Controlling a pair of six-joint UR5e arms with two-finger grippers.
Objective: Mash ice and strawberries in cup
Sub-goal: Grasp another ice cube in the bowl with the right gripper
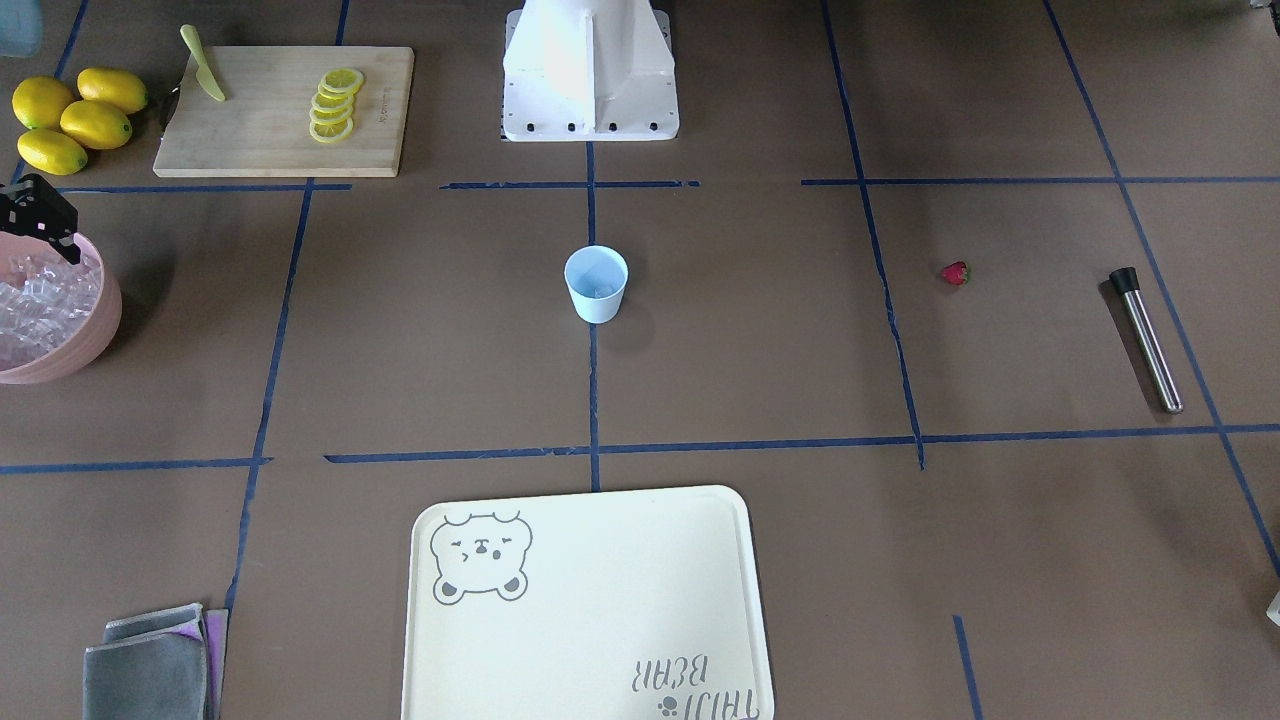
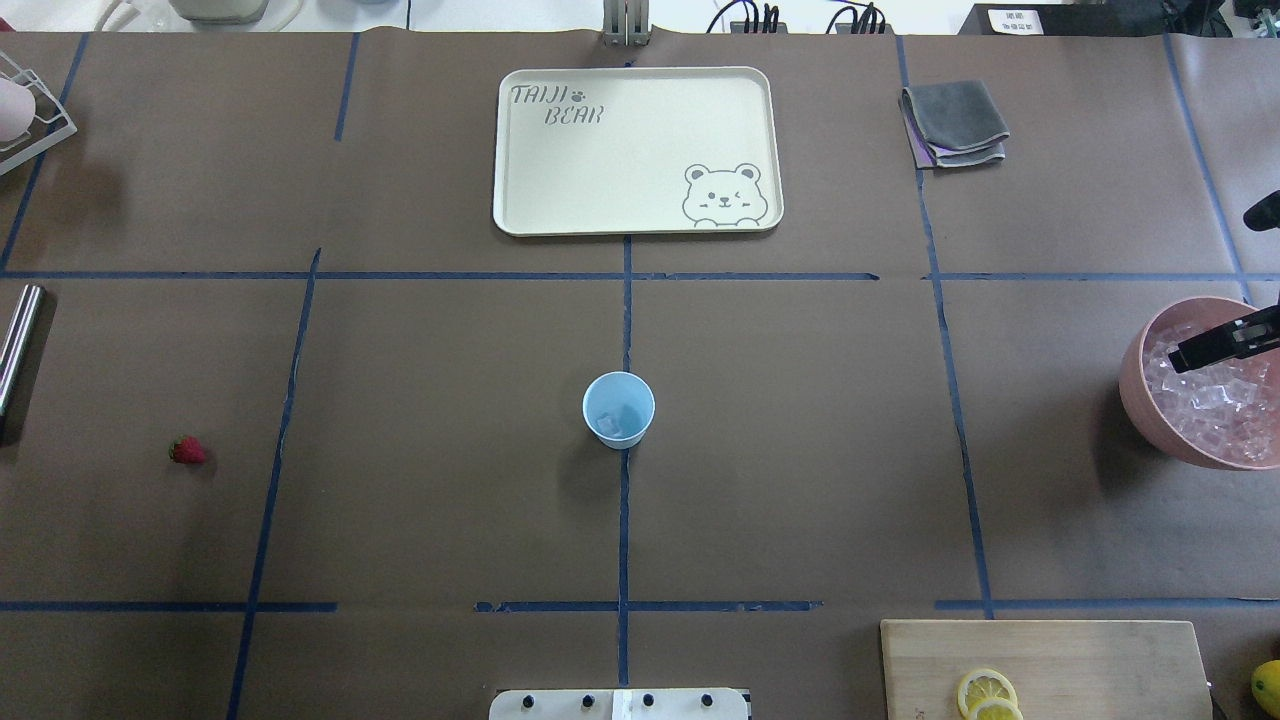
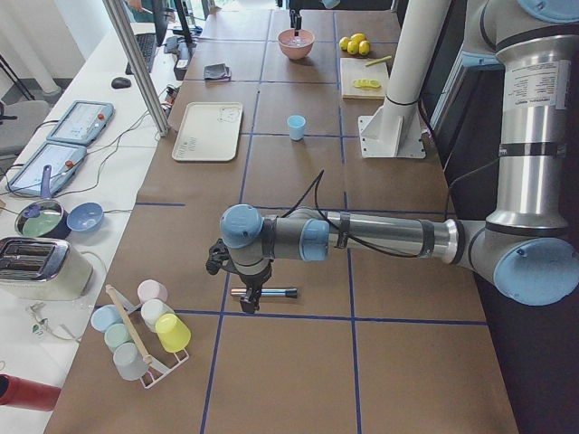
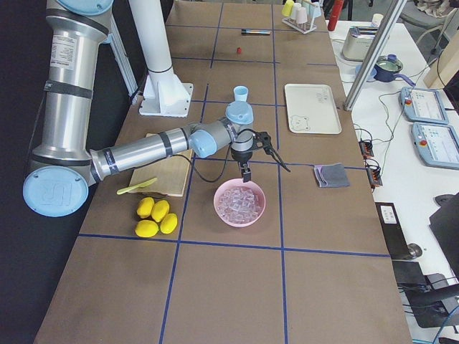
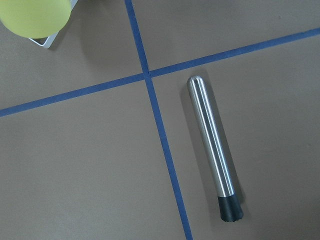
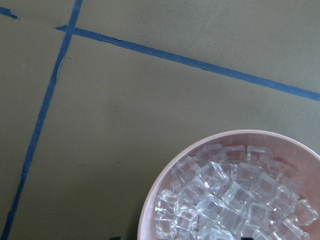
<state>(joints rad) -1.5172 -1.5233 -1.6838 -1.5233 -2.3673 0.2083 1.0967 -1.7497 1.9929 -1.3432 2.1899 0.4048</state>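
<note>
The pale blue cup (image 2: 619, 409) stands upright at the table's middle, with one ice cube (image 2: 610, 426) on its bottom. Many more ice cubes (image 6: 235, 195) fill the pink bowl (image 2: 1140, 385). My right gripper (image 2: 1180, 356) hangs over the bowl's rim; two dark tips sit apart at the lower edge of its wrist view, so it reads as open and empty. The strawberry (image 2: 187, 450) lies alone on the table. My left gripper (image 3: 249, 303) hovers over a steel muddler (image 5: 212, 145); I cannot tell whether it is open or shut.
A cutting board (image 1: 270, 140) carries lemon slices (image 1: 335, 103) and a green knife (image 1: 203, 64), with whole lemons (image 1: 75, 118) beside it. A cream bear tray (image 2: 600, 170) and folded cloths (image 2: 953, 122) lie across the table. A cup rack (image 3: 145, 325) stands near the muddler.
</note>
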